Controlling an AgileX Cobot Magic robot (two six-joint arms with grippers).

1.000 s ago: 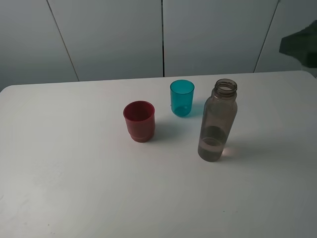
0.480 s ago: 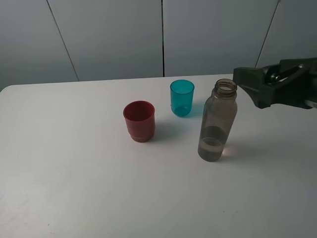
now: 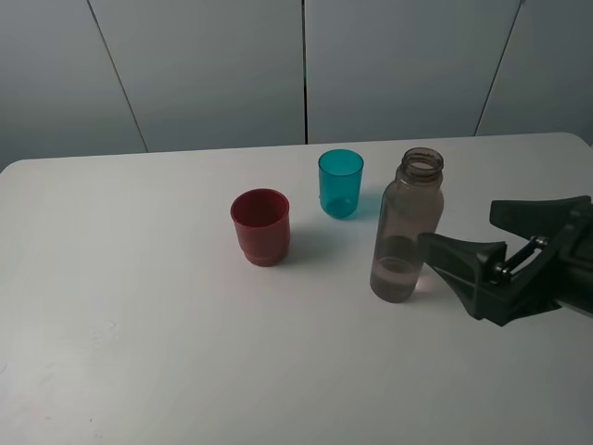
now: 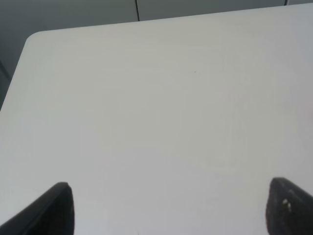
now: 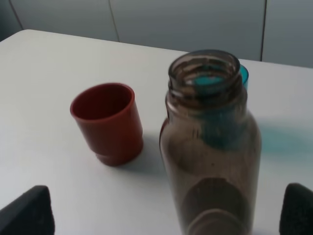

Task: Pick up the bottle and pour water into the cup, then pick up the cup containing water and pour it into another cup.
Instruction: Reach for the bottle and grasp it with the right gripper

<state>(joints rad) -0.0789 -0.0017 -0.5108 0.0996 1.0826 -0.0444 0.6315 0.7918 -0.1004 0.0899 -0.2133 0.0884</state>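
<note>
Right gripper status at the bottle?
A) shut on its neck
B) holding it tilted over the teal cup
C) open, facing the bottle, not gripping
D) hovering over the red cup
C: the right gripper has its jaws wide apart, and the right wrist view shows gaps either side of the upright bottle.

Right wrist view. The bottle (image 5: 210, 147) stands upright on the white surface (image 5: 49, 63), uncapped, with its threaded neck open; a darker zone sits low in the body (apparently liquid). The red cup (image 5: 107, 122) stands upright beside it, apart from it and mouth up. The teal cup (image 5: 243, 74) is behind the bottle, seen mostly through its neck and shoulder. The end effector (image 5: 163, 213) is spread wide, one dark fingertip (image 5: 29, 213) at either side of the bottle, neither touching it.
</note>
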